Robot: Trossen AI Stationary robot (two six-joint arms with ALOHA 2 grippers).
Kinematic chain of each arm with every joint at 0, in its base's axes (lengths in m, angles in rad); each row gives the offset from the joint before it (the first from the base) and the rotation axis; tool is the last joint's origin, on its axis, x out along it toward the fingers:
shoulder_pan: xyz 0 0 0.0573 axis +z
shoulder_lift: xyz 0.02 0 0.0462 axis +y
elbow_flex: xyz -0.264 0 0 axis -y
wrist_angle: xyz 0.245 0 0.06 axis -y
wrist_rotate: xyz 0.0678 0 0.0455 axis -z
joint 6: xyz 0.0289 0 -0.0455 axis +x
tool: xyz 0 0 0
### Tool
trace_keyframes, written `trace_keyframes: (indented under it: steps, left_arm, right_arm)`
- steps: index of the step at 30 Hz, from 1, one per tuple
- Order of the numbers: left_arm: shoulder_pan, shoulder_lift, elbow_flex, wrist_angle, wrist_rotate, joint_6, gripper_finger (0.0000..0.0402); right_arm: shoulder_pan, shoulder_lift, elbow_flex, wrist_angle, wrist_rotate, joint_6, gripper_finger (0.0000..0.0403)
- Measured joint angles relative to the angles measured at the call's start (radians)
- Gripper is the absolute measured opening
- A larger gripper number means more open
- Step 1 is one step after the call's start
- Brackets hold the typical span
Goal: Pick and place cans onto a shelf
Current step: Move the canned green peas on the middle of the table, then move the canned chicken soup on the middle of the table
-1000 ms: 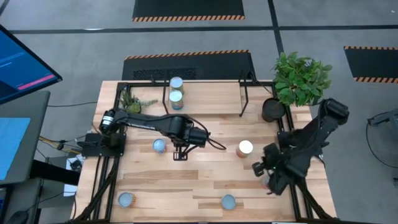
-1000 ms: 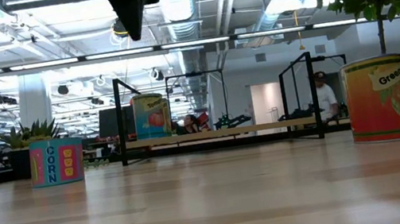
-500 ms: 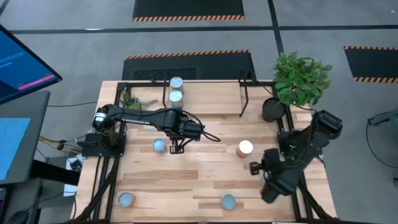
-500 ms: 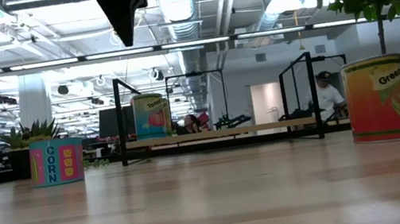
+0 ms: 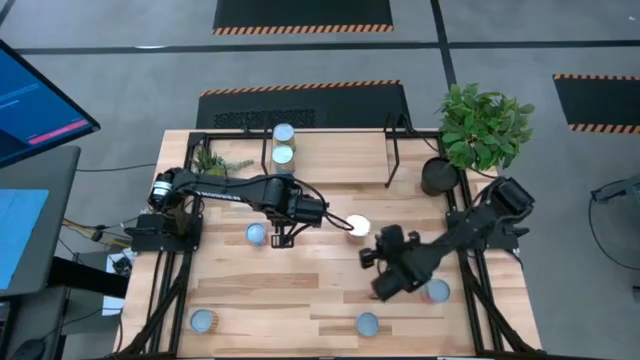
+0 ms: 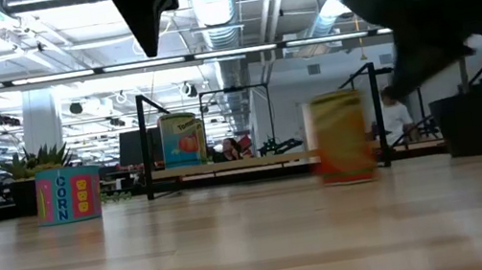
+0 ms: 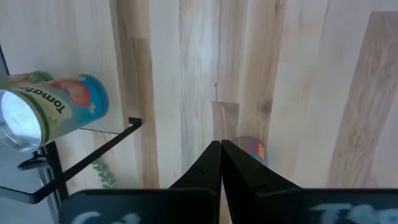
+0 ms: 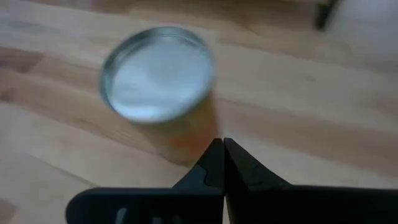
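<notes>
An orange can with a silver top stands on the table's middle, blurred in the low view. My right gripper is shut just right of and nearer than it; the can's orange side shows beyond the fingertips. My left gripper is shut and empty above the table, beside a pale-blue-topped corn can. Two cans stand on the shelf at its left end. Other cans stand near the front edge and at the right. My right gripper's shut fingertips stand close against the orange can's side, high on it, slanting down from the table's right and near side. The can stands upright on the table. I cannot tell whether the fingertips touch it at this moment.
A dark plant pot with a leafy plant stands at the far right by the shelf's right legs. A small plant sits at the far left. The shelf's right part is bare board.
My right gripper has swung from the table's right edge toward the middle and the far side. The orange can has slid upright toward the table's left, nearer my left gripper. A can near the right edge, hidden under the right arm before, now shows. My left gripper has shifted slightly left.
</notes>
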State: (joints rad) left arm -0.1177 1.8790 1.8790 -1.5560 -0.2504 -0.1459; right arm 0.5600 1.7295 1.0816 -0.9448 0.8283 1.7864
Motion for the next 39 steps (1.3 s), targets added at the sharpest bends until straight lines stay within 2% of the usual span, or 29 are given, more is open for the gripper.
trace_keyframes:
  steps: [2, 10, 12, 16, 18, 22, 26, 30, 34, 39]
  left_arm:
    - [0.0, 0.0, 0.0, -0.001, 0.0, 0.009, 0.0]
    - [0.0, 0.002, 0.0, -0.002, 0.0, 0.01, 0.0]
    - [0.0, 0.002, 0.0, -0.001, 0.0, 0.01, 0.0]
    - [0.0, 0.002, 0.0, 0.0, -0.001, 0.022, 0.0]
    - [0.0, 0.002, 0.0, 0.002, -0.011, 0.025, 0.0]
    - [0.0, 0.002, 0.0, 0.002, -0.05, 0.019, 0.0]
    - [0.0, 0.002, 0.0, 0.003, -0.05, 0.01, 0.0]
    - [0.0, 0.002, 0.0, 0.013, -0.05, 0.004, 0.0]
    - [0.0, 0.002, 0.0, 0.047, -0.045, 0.008, 0.0]
    - [0.006, 0.002, 0.0, 0.063, -0.032, 0.014, 0.0]
  right_arm:
    - [-0.001, -0.016, 0.014, 0.021, -0.013, -0.103, 0.0013]
    - [0.085, -0.144, 0.093, -0.047, -0.117, -0.203, 0.0013]
    - [0.119, -0.181, 0.113, -0.054, -0.187, -0.272, 0.0013]
    - [0.184, -0.242, 0.136, -0.054, -0.407, -0.313, 0.0013]
    - [0.225, -0.254, 0.136, -0.068, -0.494, -0.262, 0.0013]
    - [0.329, -0.245, 0.136, -0.13, -0.622, -0.058, 0.0013]
    - [0.448, -0.21, 0.135, -0.204, -0.766, 0.237, 0.0013]
    - [0.57, -0.169, 0.136, -0.291, -0.807, 0.604, 0.0013]
    - [0.591, -0.103, 0.135, -0.341, -0.913, 0.65, 0.0013]
    - [0.557, -0.031, 0.135, -0.356, -0.905, 0.624, 0.0013]
